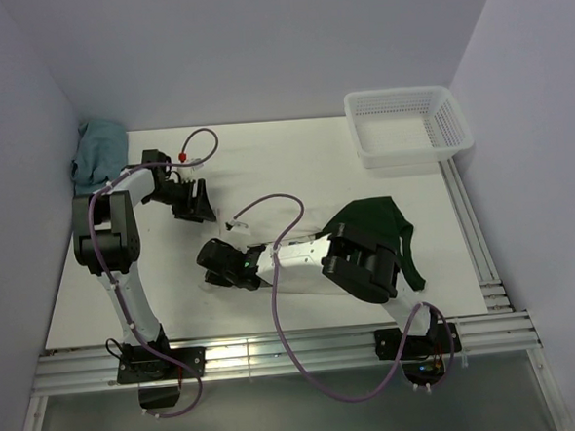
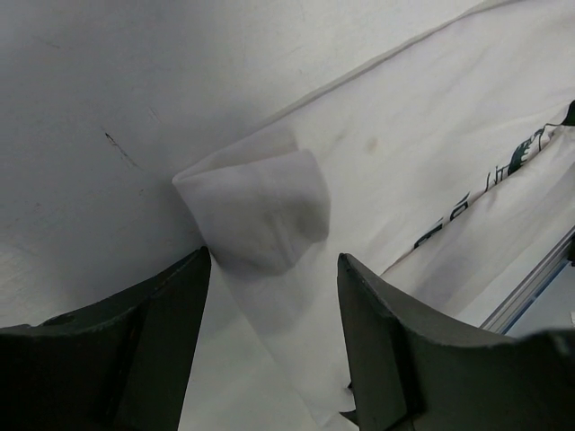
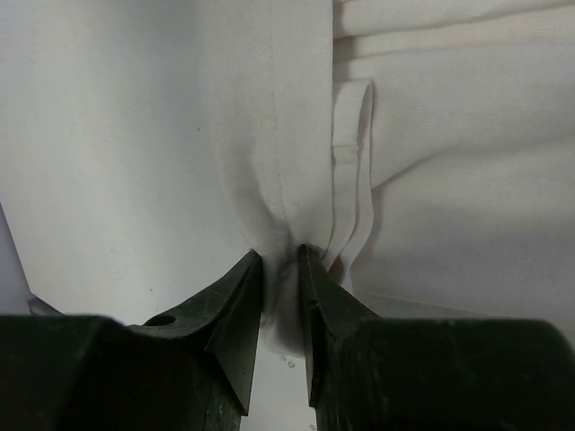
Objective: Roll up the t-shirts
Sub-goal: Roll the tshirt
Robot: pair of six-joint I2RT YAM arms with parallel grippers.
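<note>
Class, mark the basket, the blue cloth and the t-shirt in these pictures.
basket (image 1: 398, 93), top external view, on its far rim.
blue cloth (image 1: 100, 149), top external view, middle of the bundle.
t-shirt (image 1: 373, 216), top external view, on its dark green part.

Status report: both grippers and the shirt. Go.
Left gripper jaws open over a folded corner of the t-shirt. Right gripper jaws pinched on a fold of it. Basket, teal cloth well clear.

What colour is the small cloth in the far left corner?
The cloth is teal-blue; the top external view shows it best.
</note>
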